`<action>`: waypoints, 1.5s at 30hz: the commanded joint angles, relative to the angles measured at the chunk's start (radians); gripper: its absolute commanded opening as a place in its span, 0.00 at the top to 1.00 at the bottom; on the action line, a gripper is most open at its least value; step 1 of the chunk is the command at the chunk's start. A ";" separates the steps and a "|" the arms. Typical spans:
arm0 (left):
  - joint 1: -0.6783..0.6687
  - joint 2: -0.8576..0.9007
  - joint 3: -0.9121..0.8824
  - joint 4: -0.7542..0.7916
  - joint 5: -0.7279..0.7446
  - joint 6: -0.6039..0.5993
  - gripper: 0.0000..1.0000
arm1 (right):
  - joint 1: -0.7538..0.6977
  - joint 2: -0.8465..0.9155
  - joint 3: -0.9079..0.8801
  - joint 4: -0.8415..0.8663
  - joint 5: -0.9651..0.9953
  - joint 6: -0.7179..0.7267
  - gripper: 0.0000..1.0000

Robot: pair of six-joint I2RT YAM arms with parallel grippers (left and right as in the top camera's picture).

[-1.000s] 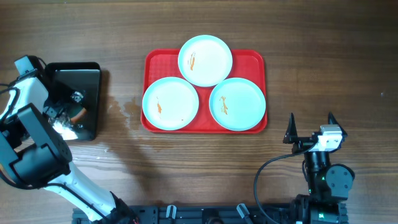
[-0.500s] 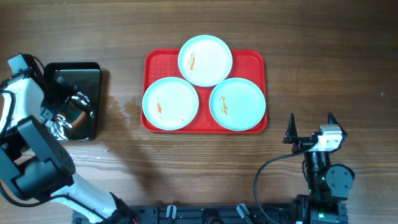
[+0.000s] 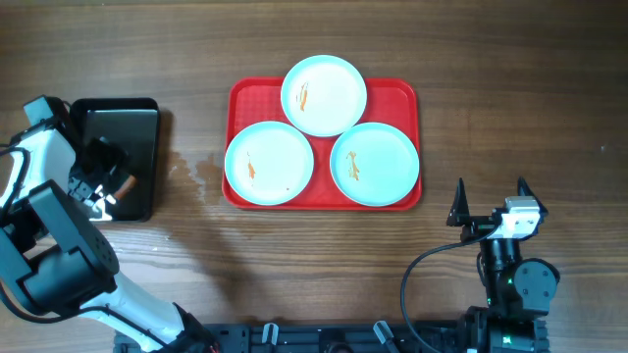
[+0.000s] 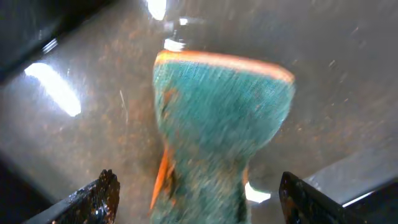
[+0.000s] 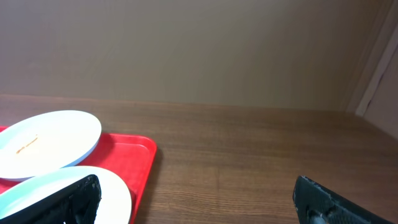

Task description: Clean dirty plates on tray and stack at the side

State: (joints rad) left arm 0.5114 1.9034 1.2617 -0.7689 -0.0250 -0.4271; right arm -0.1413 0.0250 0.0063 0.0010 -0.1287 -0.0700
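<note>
Left fingers apart, straddling a teal-faced, orange-backed sponge over glossy black rectangular tray. The sponge's long axis runs ahead between them, not visibly pinched. Three pale round plates on red rectangular plastic tray lie well to their right. Right fingers apart, empty, nearer.

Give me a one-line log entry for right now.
left hand: open around sponge on black tray | right hand: open, away from red tray | plates: three, smeared, on red tray
</note>
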 commanded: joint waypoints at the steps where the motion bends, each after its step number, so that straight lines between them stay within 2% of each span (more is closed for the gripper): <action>1: -0.005 -0.005 -0.005 0.039 0.008 -0.006 0.22 | -0.005 -0.001 -0.001 0.006 0.013 -0.008 0.00; 12: -0.005 0.045 -0.005 0.070 0.009 -0.007 0.37 | -0.005 -0.001 -0.001 0.005 0.013 -0.008 0.00; 19: -0.005 0.047 -0.005 0.070 0.008 -0.006 0.39 | -0.005 -0.001 -0.001 0.006 0.013 -0.008 0.00; 24: -0.005 0.063 -0.005 0.070 0.009 -0.006 0.46 | -0.005 -0.001 -0.001 0.005 0.013 -0.008 0.00; 26: -0.005 0.063 -0.005 0.071 0.009 -0.006 0.52 | -0.005 -0.001 -0.001 0.005 0.013 -0.008 0.00; 28: -0.005 0.063 -0.005 0.070 0.009 -0.006 0.73 | -0.005 -0.001 -0.001 0.006 0.013 -0.008 0.00; 29: -0.005 0.062 -0.005 0.070 0.009 -0.006 0.89 | -0.005 -0.001 -0.001 0.005 0.013 -0.008 0.00; 30: -0.005 0.062 -0.005 0.070 0.009 -0.006 0.96 | -0.005 -0.001 -0.001 0.006 0.013 -0.008 0.00; 37: -0.005 -0.024 -0.005 0.036 0.032 -0.006 0.96 | -0.005 -0.001 -0.001 0.005 0.013 -0.008 0.00; 43: -0.005 -0.248 -0.005 0.056 0.383 -0.006 0.96 | -0.005 -0.001 -0.001 0.005 0.013 -0.008 0.00; 45: -0.005 -0.295 -0.005 0.065 0.399 -0.006 0.96 | -0.005 -0.001 -0.001 0.005 0.013 -0.008 0.00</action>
State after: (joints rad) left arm 0.5117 1.7107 1.2518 -0.7181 0.2203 -0.4309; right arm -0.1410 0.0250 0.0063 0.0010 -0.1291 -0.0700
